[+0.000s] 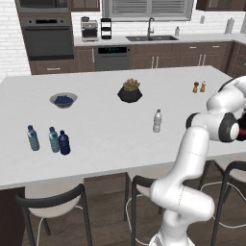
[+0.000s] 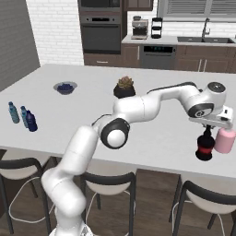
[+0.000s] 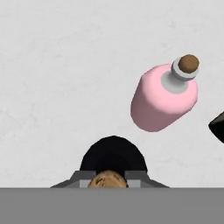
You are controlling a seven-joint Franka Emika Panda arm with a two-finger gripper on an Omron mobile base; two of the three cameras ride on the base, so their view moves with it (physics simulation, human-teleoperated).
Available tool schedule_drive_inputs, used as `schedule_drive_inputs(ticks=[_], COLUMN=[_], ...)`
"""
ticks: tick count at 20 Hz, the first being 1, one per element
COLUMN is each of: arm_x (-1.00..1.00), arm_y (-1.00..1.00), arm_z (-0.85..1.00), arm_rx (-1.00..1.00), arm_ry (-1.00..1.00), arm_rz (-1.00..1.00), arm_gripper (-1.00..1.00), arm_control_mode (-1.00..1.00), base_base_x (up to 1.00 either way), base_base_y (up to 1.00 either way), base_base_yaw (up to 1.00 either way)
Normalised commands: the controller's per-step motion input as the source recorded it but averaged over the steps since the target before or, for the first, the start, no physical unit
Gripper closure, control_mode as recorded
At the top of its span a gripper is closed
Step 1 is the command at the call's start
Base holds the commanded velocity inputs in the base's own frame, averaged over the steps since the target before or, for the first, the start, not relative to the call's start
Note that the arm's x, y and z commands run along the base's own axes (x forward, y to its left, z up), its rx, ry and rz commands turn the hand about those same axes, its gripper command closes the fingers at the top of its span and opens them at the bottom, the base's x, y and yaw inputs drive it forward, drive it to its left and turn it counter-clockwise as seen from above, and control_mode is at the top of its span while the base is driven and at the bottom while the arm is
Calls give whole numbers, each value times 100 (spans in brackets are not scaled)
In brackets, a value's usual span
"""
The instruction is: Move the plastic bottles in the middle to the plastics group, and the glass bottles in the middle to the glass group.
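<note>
The squat dark red glass bottle with black top and base (image 2: 204, 147) stands upright on the white tabletop (image 2: 152, 133) near its front edge, just beside the pale pink corked bottle (image 2: 225, 140) of the glass group. The claw (image 2: 208, 131) sits directly above the red bottle's neck, wrist pointing straight down. In the hand view the bottle's black shoulder (image 3: 113, 157) and brown cork lie right at the fingertips, but whether the fingers are clenched on the neck or already released I cannot tell.

The relation that matters: the red bottle's long axis is vertical and in line with the claw, with the pink bottle (image 3: 162, 97) close to one side, so a straight lift looks safest.

Judging by the layout, this glass placement is nearly done. The dark navy plastic bottle (image 1: 64, 143) already stands against the two teal-blue water bottles (image 1: 54, 140). The clear greyish-white bottle with a white cap (image 1: 157, 121) stands upright mid-tabletop, well away from the pink bottle, toward the teal pair.
</note>
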Motion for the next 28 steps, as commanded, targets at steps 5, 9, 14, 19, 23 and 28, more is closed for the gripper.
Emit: schedule_drive_inputs(ticks=[5,9,14,19,23,28], arm_x=[0,0,-12,-4,-4,-45], arm_y=[-7,0,25,18,32,43], arm_z=[-45,-46,-56,1,19,30], arm_rx=[4,0,-4,-5,-19,-21], arm_ry=[0,0,0,-3,-6,-8], arm_rz=[0,0,0,1,0,1], arm_gripper=[100,100,-100,-100,-100,-100], arm_control_mode=[-100,-100,-100,-100,-100,-100], base_base_x=[0,0,0,0,0,0], base_base_y=[0,0,0,0,0,0], base_base_yaw=[0,0,0,0,0,0])
